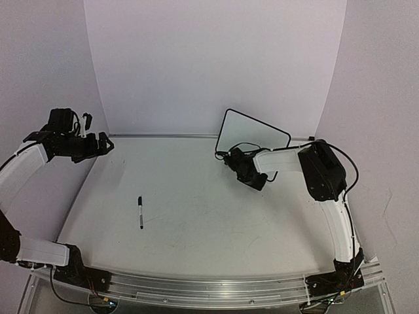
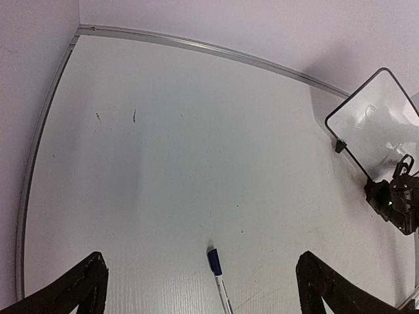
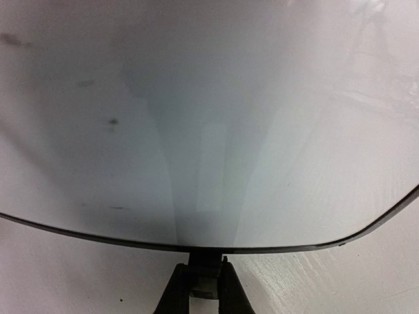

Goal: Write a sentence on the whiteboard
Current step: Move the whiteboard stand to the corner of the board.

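Note:
The whiteboard (image 1: 252, 134) stands tilted at the back right of the table, white with a thin black frame. It also shows in the left wrist view as the whiteboard (image 2: 383, 118). My right gripper (image 1: 230, 157) is at its lower left edge. In the right wrist view the gripper (image 3: 205, 265) is shut on a small black foot under the whiteboard (image 3: 196, 131). The sentence is out of view; the board's face shows only faint smudges. My left gripper (image 1: 101, 145) hangs open at the far left, above the table. A blue-capped marker (image 1: 140, 212) lies left of centre, and the same marker (image 2: 219, 278) shows between the open left fingers.
A metal rail (image 1: 163, 136) runs along the table's back edge where the white backdrop curves up. The right arm (image 1: 324, 173) reaches across the right side of the table. A few small dark marks (image 2: 134, 116) dot the tabletop.

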You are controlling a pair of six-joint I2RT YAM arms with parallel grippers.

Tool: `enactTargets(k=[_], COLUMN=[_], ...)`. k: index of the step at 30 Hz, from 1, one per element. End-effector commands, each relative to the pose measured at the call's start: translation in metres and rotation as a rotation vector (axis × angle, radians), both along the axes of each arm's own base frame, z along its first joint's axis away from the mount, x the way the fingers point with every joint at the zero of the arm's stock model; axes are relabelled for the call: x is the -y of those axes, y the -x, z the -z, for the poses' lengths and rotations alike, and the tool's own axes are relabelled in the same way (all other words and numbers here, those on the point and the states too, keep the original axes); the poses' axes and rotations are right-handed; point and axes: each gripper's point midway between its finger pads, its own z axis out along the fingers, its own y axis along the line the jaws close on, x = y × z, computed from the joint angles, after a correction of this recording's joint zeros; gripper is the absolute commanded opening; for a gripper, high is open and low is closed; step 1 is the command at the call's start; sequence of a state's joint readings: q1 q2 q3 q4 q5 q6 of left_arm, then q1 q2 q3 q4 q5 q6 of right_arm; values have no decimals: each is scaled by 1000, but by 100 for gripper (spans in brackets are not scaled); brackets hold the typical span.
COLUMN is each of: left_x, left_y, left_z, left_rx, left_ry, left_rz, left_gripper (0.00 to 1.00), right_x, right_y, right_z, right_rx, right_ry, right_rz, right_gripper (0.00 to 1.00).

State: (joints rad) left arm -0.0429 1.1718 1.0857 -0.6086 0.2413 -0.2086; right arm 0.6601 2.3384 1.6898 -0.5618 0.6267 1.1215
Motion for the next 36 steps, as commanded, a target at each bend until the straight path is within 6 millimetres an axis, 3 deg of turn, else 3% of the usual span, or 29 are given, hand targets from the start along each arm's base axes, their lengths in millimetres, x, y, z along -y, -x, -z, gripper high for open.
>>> enactTargets(k=[1,9,24,30,36], left_x=[1,3,5,9,19], left_y=[-5,-7,-12,-13,-12], left_z=[-2,5,22,32,48], left_rx=[17,-1,-46,-79,-151], left_ry=[7,7,9,-4,-46], left_rz=[6,15,22,30,19], left_gripper=[100,99,99,99,99], right_x=[9,-14,-93,-107,-106], right_y=[12,43,130,160,170], right_z=[-6,-5,-9,-12,-7], right_rx=[-41,-118,-143,-130,-142], right_ry=[43,112,81,57,52], right_rz=[-41,-252,-700,-806,-812], right_gripper=[0,0,0,0,0])
